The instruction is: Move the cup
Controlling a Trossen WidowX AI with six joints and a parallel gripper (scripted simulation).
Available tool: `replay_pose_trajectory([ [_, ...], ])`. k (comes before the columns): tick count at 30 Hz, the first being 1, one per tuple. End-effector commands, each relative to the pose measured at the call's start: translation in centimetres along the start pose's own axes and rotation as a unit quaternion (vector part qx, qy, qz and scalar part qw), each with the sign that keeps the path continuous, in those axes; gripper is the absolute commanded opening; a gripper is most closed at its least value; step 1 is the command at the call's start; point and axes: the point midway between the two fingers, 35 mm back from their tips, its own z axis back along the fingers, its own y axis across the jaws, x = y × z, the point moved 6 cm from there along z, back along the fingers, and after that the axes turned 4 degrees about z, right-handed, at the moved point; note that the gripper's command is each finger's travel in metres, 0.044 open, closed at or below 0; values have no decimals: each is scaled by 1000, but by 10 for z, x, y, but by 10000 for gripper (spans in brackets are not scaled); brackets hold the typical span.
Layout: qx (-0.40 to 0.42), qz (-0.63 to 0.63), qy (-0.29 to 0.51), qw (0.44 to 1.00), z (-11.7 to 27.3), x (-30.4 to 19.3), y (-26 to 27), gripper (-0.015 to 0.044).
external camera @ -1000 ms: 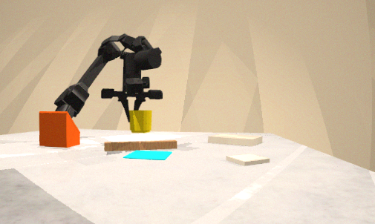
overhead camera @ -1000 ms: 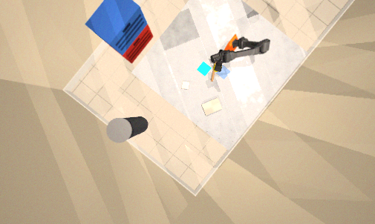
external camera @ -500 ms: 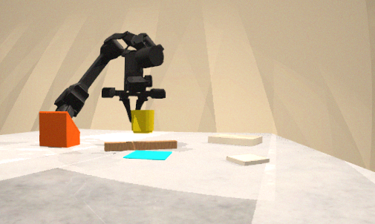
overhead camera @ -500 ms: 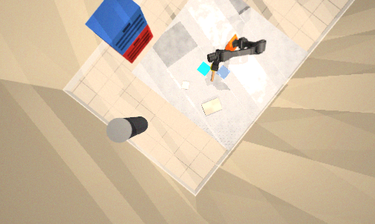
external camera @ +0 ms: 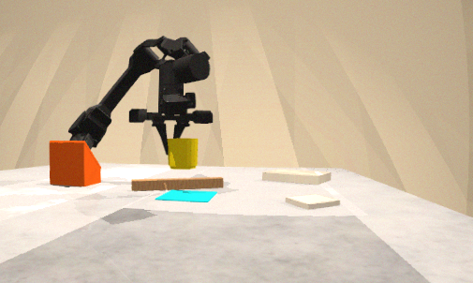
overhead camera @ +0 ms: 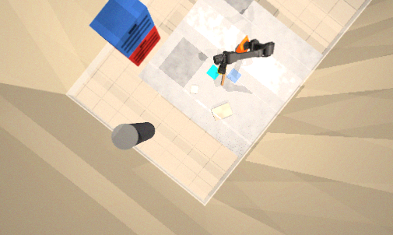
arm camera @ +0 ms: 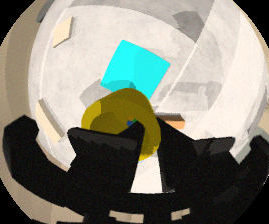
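1. Wrist view shows the cyan pad [arm camera: 135, 70] just ahead of the yellow cup [arm camera: 121, 123], so the carry runs forward over the wooden bar [external camera: 177, 184].
2. Exterior view: the jaws are clamped on the cup's [external camera: 183, 153] rim, and the cup hangs upright, off the tabletop [external camera: 247, 244].
3. A small blue speck shows inside the cup, probably a marble; I cannot count any.
4. The paler blue pad [overhead camera: 233, 75] lies just beside the arm in the top view.

top looks down; exterior low; wrist close.
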Motion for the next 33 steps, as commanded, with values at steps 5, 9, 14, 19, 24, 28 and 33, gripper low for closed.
replay_pose_trajectory([
  [5, -2, 3, -2, 1000, 1, 15, 0, 0],
  [9, -2, 3, -2, 1000, 1, 23, 0, 0],
  [14, -2, 3, -2, 1000, 2, 32, 0, 0],
  [19, -2, 3, -2, 1000, 2, 42, -1, 0],
  [24, -2, 3, -3, 1000, 2, 51, -1, 0],
  [28, -2, 3, -3, 1000, 1, 55, -2, 0],
  [33, -2, 3, -3, 1000, -4, 55, -2, 0],
])
